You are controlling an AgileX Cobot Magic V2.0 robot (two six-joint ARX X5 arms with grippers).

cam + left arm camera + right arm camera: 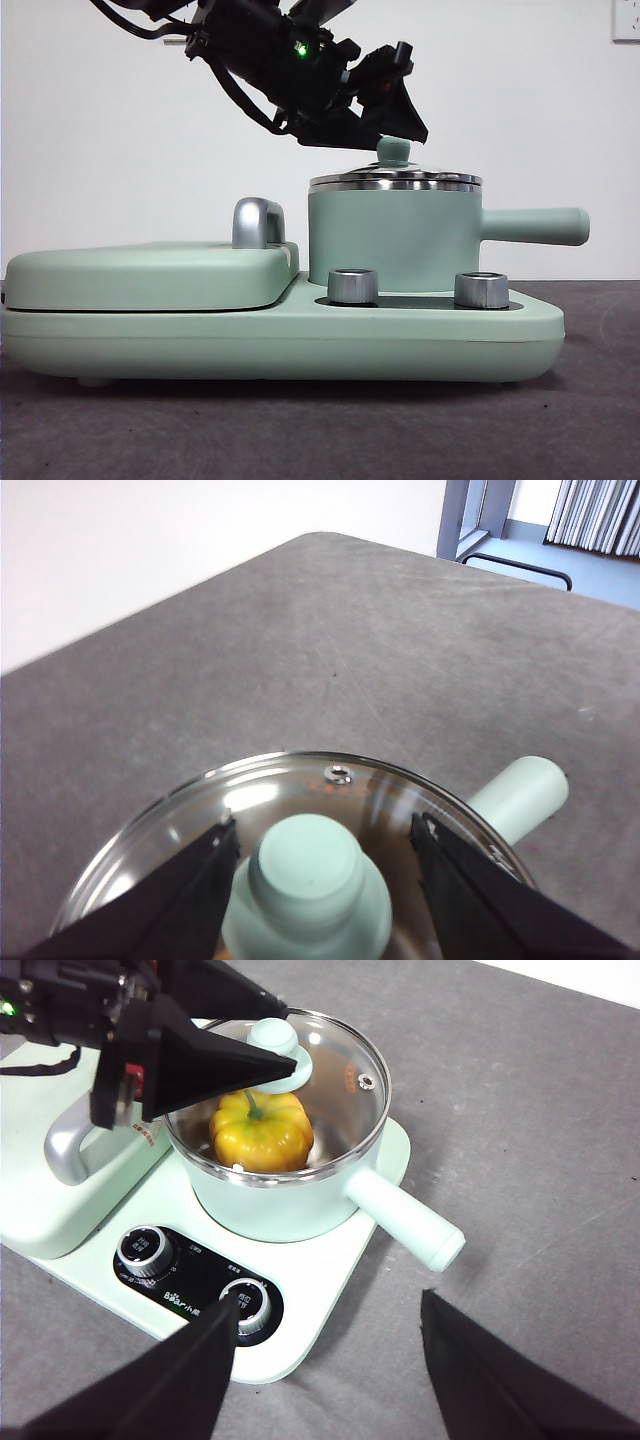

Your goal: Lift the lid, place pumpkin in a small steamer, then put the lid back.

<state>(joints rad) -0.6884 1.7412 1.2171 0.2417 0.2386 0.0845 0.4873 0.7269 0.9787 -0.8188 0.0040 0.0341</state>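
The small steamer (pixel 392 238) (pixel 290 1208) stands on the right half of the mint-green cooker base, its long handle (pixel 535 225) (pixel 520 792) pointing right. The glass lid (pixel 395 181) (pixel 335 778) (pixel 345 1065) rests flat on its steel rim. Through the glass, the right wrist view shows the yellow pumpkin (pixel 262 1130) inside the pot. My left gripper (pixel 398 112) (pixel 325 828) (pixel 295 1035) is open, one jaw on each side of the lid's knob (pixel 393 150) (pixel 308 880) with small gaps. My right gripper (pixel 328 1300) hangs open and empty off to the side of the cooker.
The flat griddle cover (pixel 150 275) with its chrome handle (pixel 257 222) (pixel 62 1145) fills the base's left half. Two steel dials (pixel 352 286) (pixel 481 290) (pixel 146 1248) sit in front of the pot. Grey table (pixel 350 650) surrounds the base (pixel 300 340).
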